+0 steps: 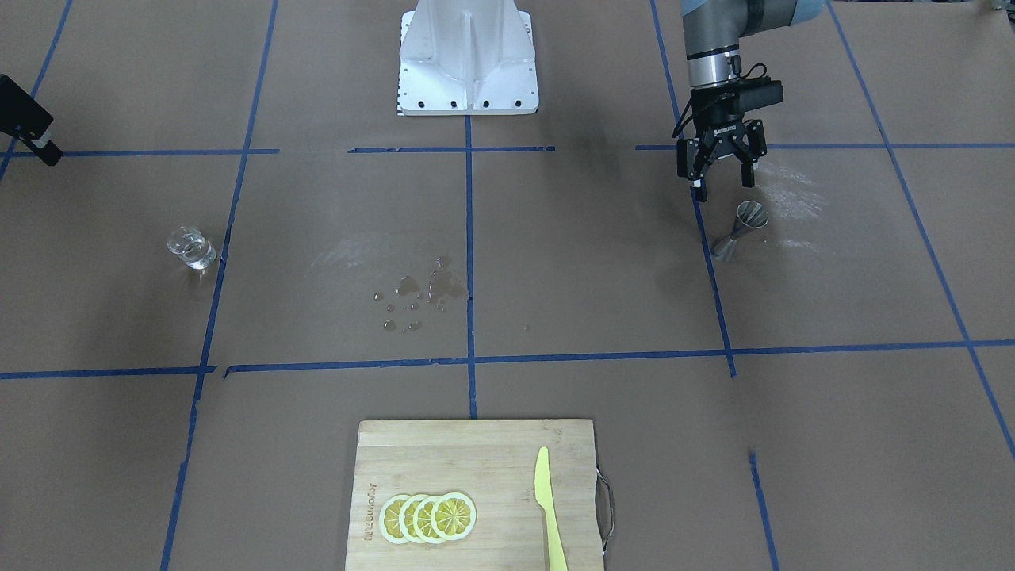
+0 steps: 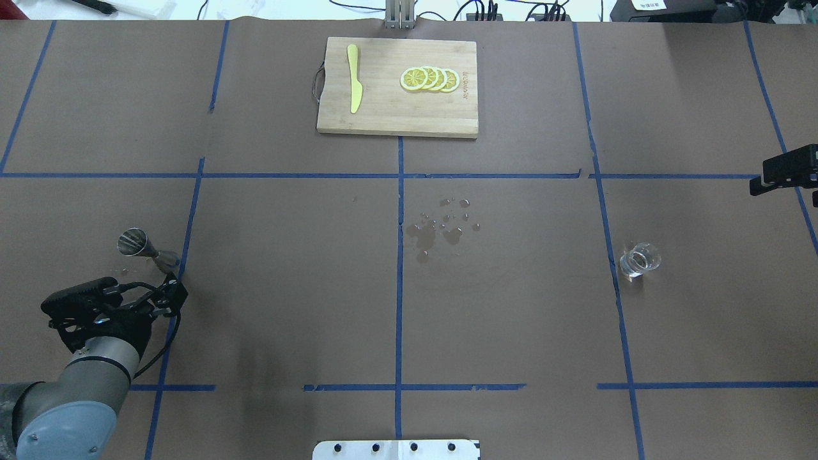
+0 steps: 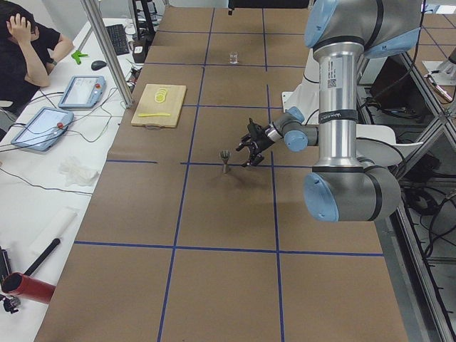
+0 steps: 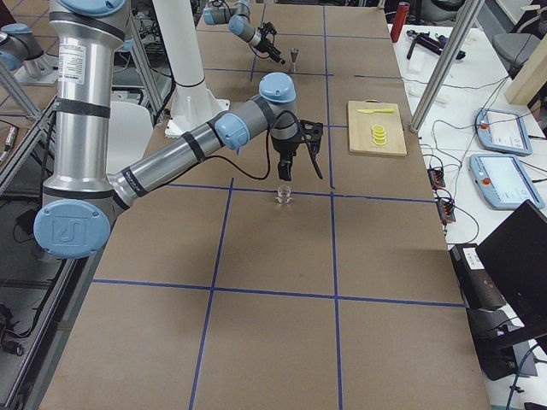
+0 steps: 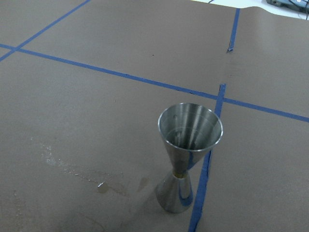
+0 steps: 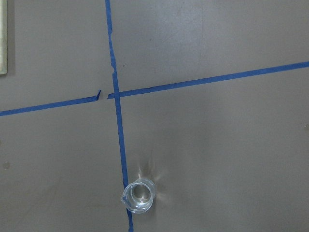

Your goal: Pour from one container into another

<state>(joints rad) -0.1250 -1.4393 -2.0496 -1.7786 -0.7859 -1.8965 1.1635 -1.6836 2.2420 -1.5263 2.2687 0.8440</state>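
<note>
1. The left pincer (image 1: pixel 721 173) carries small white lettering on its black body, too small to read. Its fingers stand apart and hold nothing.
2. The jigger (image 1: pixel 741 228), brushed grey steel shaped as two cones joined at a thin waist, stands upright just ahead of that pincer, apart from it. Its foot rests just beside a blue tape line.
3. The right pincer (image 4: pixel 299 166) hangs over the glass (image 1: pixel 191 247); its fingers are apart.
4. The glass is short, round and clear, and stands upright on the brown paper-covered desk (image 1: pixel 555 262).
5. Wet droplets (image 1: pixel 416 297) lie between the two pincers.
6. Farther off, a bamboo board (image 1: pixel 444 460) has a burnt-in mark, illegible.
</note>
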